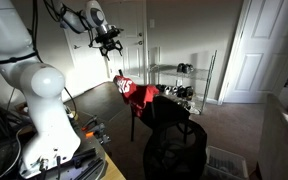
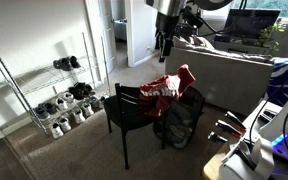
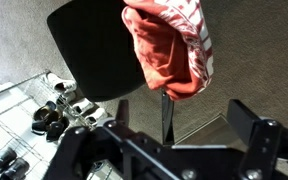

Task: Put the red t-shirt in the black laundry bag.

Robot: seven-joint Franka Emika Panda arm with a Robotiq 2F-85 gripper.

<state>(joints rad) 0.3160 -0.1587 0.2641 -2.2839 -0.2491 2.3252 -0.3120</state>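
The red t-shirt (image 1: 136, 92) lies draped over the back of a dark chair (image 1: 170, 110). It also shows in an exterior view (image 2: 167, 88) and at the top of the wrist view (image 3: 169, 45), with white marks on it. The black laundry bag (image 1: 174, 150) stands upright on the carpet beside the chair; in an exterior view (image 2: 181, 122) it sits behind the chair. My gripper (image 1: 108, 55) hangs high above the shirt, open and empty. It also shows in an exterior view (image 2: 163, 48) and in the wrist view (image 3: 164, 140).
A wire shoe rack (image 2: 59, 95) with several shoes stands by the wall; it also shows in an exterior view (image 1: 184, 85). A grey sofa (image 2: 234, 70) is beyond the chair. The robot base (image 1: 44, 110) and cables fill one side. A white door (image 1: 249, 50) is behind.
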